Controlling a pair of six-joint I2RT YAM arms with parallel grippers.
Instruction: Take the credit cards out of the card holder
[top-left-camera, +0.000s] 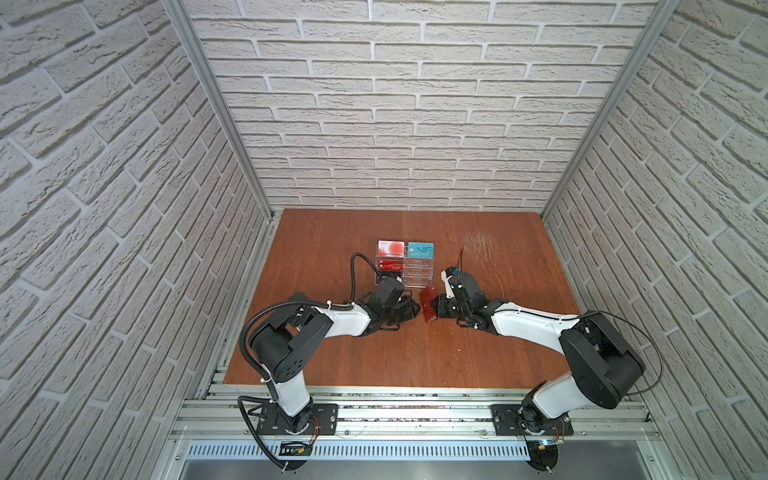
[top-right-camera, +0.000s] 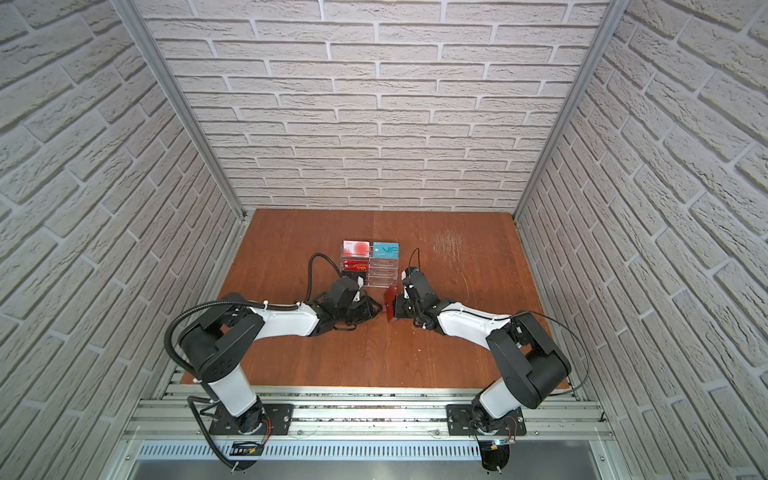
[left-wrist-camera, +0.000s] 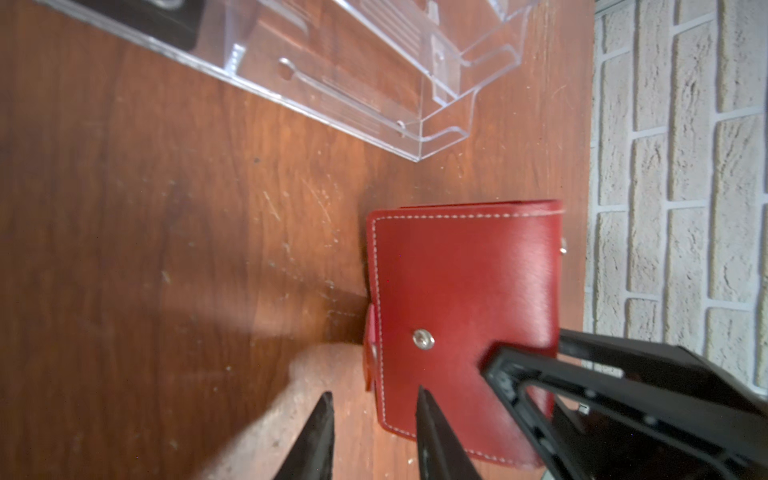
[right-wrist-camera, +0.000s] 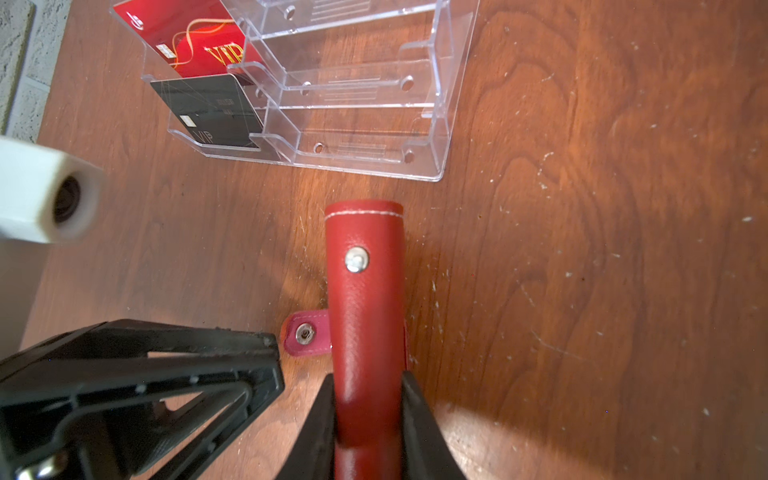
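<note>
Across the table (top-left-camera: 332, 353) I see no loose card in either top view, so I judge the job barely begun. The acrylic stand (top-left-camera: 417, 276), just above the middle of both top views, holds four cards in its tiers: a teal VIP card (top-left-camera: 420, 250), a red-and-white card (top-left-camera: 390, 248), a red VIP card (right-wrist-camera: 199, 41) and a black card (right-wrist-camera: 208, 110). I cannot tell whether any of them belongs to this task. The card holder (top-left-camera: 428, 305) stands on edge near the centre of the top views, just below the stand's lower right corner and apart from it. My right claw (right-wrist-camera: 367, 376) is pinching it across the spine, its covers together, so no sleeve or credit card shows. I cannot tell whether its lower edge touches the wood. My left claw (left-wrist-camera: 374, 392) comes in from the left with its fingers spread and nothing between them, just short of the holder. What looks done is small: the snap tab (right-wrist-camera: 305, 334) sticks out free from the side, and the stud (left-wrist-camera: 423, 338) on the cover is bare. Left to do are opening the covers, finding the cards and drawing each one out. For room, the lower half and right side of the wood are open and the walls stand well apart from both arms. The tight spots are the stand's hard front edge near the holder and my two claws facing each other closely. I would swing the cover toward the lower part of the frame.
</note>
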